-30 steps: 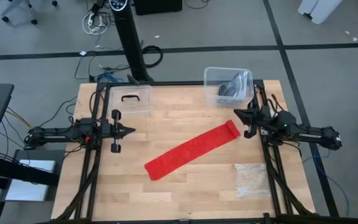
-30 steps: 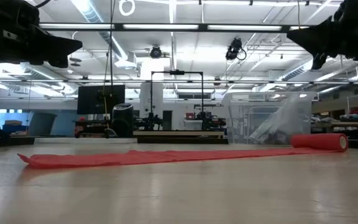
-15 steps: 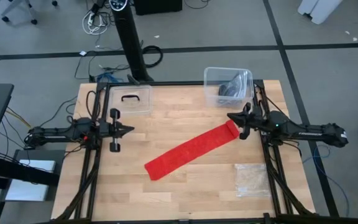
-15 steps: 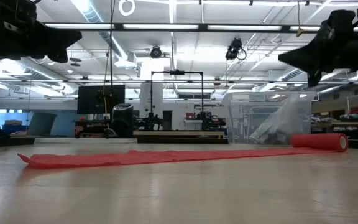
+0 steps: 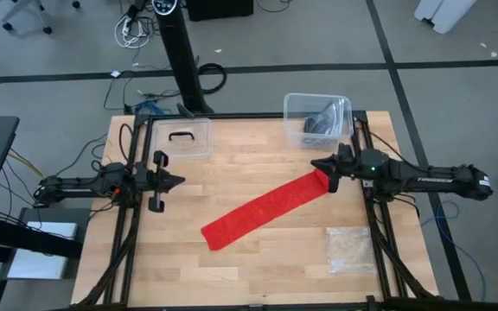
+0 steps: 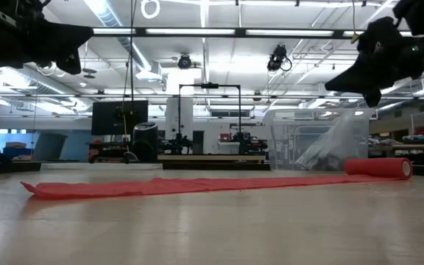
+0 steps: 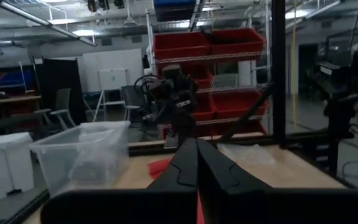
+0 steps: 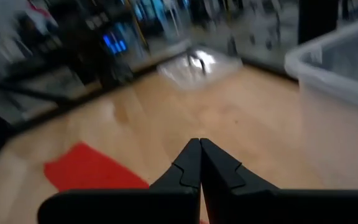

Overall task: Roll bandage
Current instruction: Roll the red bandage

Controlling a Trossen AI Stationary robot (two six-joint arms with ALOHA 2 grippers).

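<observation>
Matt red cloth on pale, smooth wood

The bandage (image 5: 266, 210) is soft matt fabric; the table (image 5: 232, 268) is light wood planks with a faint sheen. The bin and flat lid are clear glossy plastic, the bag (image 5: 351, 250) clear and crinkly.

Readable text: none can be made out in any view.
Long bright red fabric bandage (image 5: 266, 210): no print or label is seen on it.
Clear plastic bin and lid: no lettering can be read.
Red storage bins on the shelf (image 7: 210, 43): no markings can be read.
</observation>
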